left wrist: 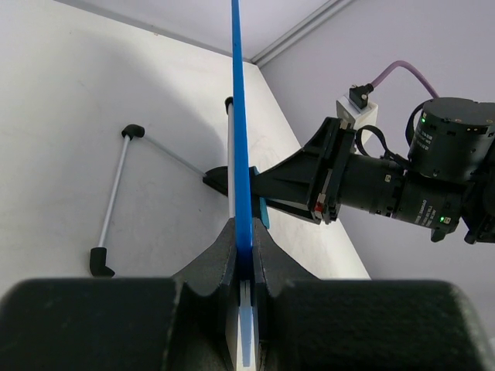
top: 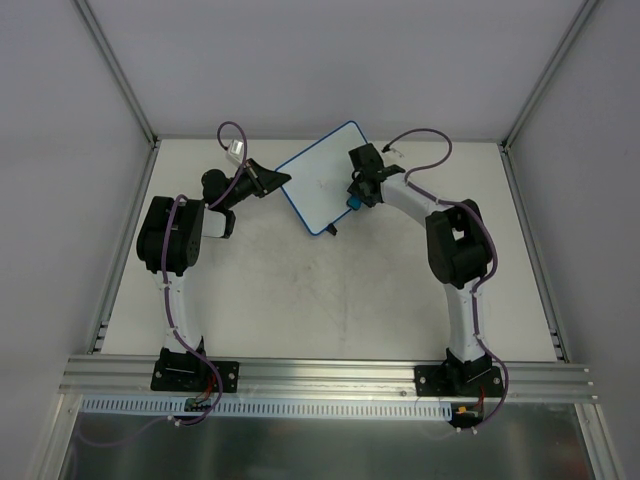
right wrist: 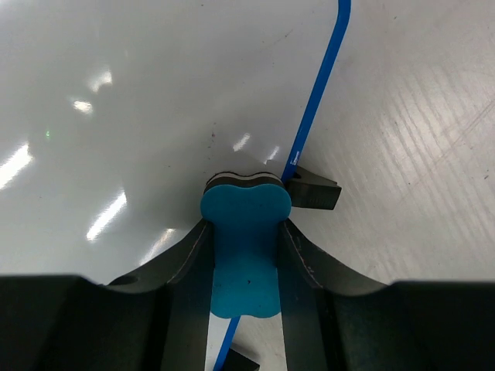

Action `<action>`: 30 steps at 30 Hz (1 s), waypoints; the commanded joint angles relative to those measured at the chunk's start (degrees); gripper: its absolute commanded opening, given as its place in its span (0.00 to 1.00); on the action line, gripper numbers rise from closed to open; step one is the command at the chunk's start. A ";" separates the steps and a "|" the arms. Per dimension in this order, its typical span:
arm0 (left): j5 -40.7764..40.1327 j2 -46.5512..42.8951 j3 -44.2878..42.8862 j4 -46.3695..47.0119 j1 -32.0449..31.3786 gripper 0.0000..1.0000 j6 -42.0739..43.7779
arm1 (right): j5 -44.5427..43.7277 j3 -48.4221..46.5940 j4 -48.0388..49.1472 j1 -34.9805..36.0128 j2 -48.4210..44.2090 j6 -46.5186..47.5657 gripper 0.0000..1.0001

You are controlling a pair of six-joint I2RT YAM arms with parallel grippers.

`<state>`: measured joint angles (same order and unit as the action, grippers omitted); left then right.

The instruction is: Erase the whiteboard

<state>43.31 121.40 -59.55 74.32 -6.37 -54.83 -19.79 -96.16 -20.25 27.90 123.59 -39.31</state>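
Observation:
The whiteboard [top: 325, 175], white with a thin blue frame, stands tilted at the back middle of the table; its face shows no marks. My left gripper [top: 272, 180] is shut on its left edge; in the left wrist view the blue frame [left wrist: 241, 154] runs edge-on up from between my jaws. My right gripper [top: 358, 197] is shut on a small blue eraser [right wrist: 244, 255] and presses its dark pad against the board's white face [right wrist: 139, 100] near the lower right edge, beside a black foot [right wrist: 315, 192].
The board's wire stand [left wrist: 116, 193] with black end caps shows behind it in the left wrist view. The grey tabletop [top: 330, 300] is walled at the back and sides. An aluminium rail [top: 330, 375] carries both arm bases at the near edge.

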 commanded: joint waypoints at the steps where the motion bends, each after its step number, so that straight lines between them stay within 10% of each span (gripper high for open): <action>1: 5.73 -0.82 -0.30 22.00 -1.28 0.00 -0.46 | -4.47 0.18 -12.53 -0.04 3.76 -2.61 0.00; 13: 5.82 -0.73 -0.39 22.00 -1.28 0.00 -0.54 | -2.19 -1.22 -6.30 0.66 2.27 3.18 0.00; 30: 5.91 -0.82 -0.39 22.00 -1.28 0.00 -0.46 | 26.90 -4.21 17.87 6.02 3.59 24.54 0.00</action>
<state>43.09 121.40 -59.55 74.26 -6.28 -54.83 -7.86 -99.22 -11.07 29.93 124.09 -18.65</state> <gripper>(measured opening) 0.043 0.370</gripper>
